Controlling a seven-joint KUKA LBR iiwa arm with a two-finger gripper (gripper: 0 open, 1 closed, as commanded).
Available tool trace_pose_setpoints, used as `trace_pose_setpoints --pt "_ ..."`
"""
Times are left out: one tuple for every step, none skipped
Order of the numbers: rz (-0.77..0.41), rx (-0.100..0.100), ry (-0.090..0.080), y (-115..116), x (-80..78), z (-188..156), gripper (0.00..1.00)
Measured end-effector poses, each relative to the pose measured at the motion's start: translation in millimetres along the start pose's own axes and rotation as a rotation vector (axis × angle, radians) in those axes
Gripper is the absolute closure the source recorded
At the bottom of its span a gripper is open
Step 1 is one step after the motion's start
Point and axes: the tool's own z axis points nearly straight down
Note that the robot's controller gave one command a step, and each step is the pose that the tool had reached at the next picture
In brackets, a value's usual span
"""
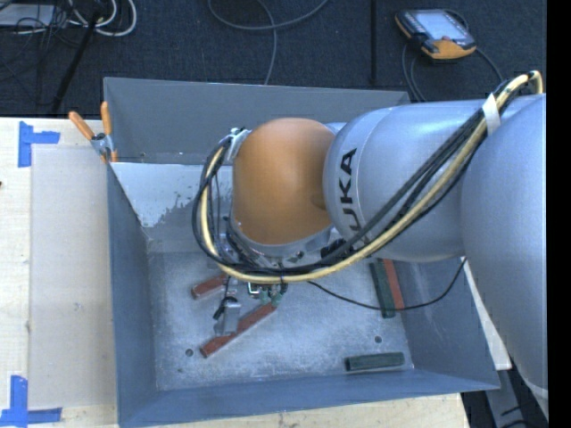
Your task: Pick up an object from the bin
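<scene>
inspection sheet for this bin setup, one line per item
surface: grey metal bin, floor scuffed and speckled pale.
job's things: short reddish-brown bar and long reddish-brown bar, lying left of centre beside the gripper.
clutter: dark bar with a red edge at the right; dark flat bar near the front wall; both lie apart from the rest.
grippers: gripper low between the two reddish-brown bars, below the orange cover; a hold cannot be told.
cables: yellow and black cables looped round the wrist; thin black cable over the bin's right side.
surroundings: dark floor behind the bin with loose cables and a handheld device.
</scene>
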Motion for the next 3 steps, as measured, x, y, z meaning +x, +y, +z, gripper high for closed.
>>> trace_pose_setpoints --pt "0.003 -0.002 -0.007 0 -1.7 -4 0.0" --pt "-0.071 -0.004 -0.014 -6 -11.1 25 0.0" --pt "-0.16 -0.003 -0.013 -25 -32.9 83 0.0"
